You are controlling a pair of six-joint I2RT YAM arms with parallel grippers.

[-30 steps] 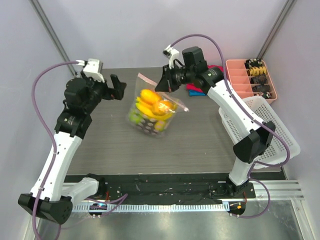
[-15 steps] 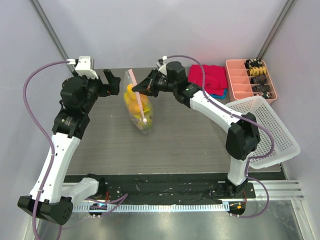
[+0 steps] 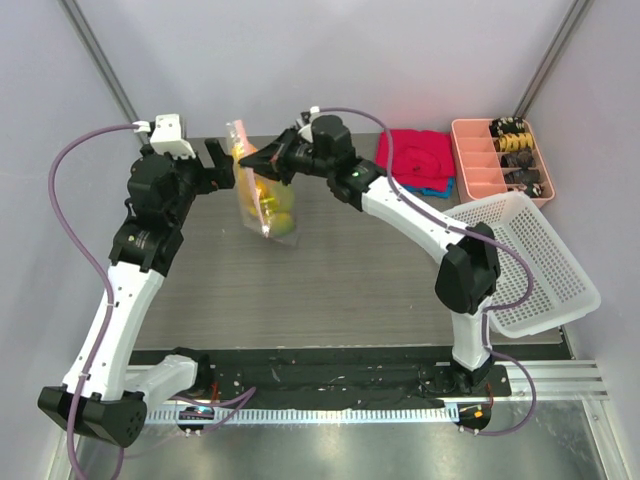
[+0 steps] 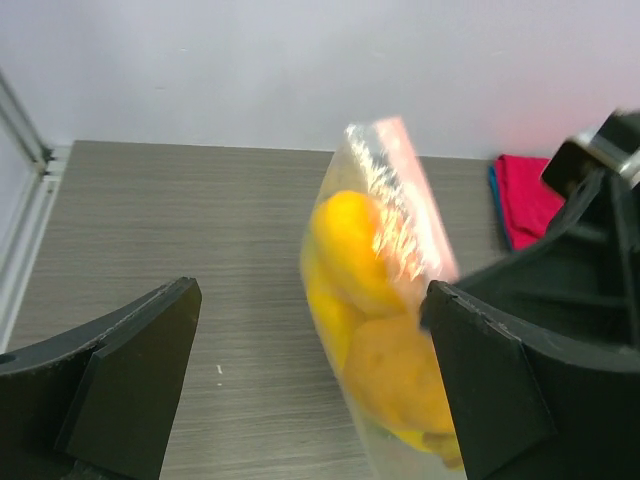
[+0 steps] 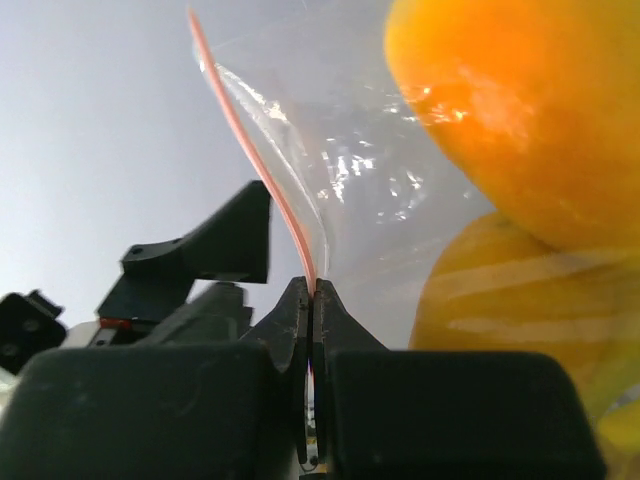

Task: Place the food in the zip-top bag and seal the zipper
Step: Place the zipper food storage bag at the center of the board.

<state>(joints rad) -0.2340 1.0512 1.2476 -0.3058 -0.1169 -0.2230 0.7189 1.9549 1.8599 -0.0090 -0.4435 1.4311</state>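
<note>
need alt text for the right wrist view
The right gripper has its fingers shut on the pink zipper of the clear zip-top bag, seen close up. Orange and yellow food fills the bag at right.

We log a lab robot cell: plain pale walls (image 3: 300, 60), aluminium frame posts (image 3: 98, 62), a metal mounting rail (image 3: 545, 378) edging the grey table (image 3: 350, 290).

Clear zip-top bag (image 4: 400, 200) of yellow-orange food (image 4: 345, 235) between wide-apart left fingers (image 4: 130, 380).
</note>
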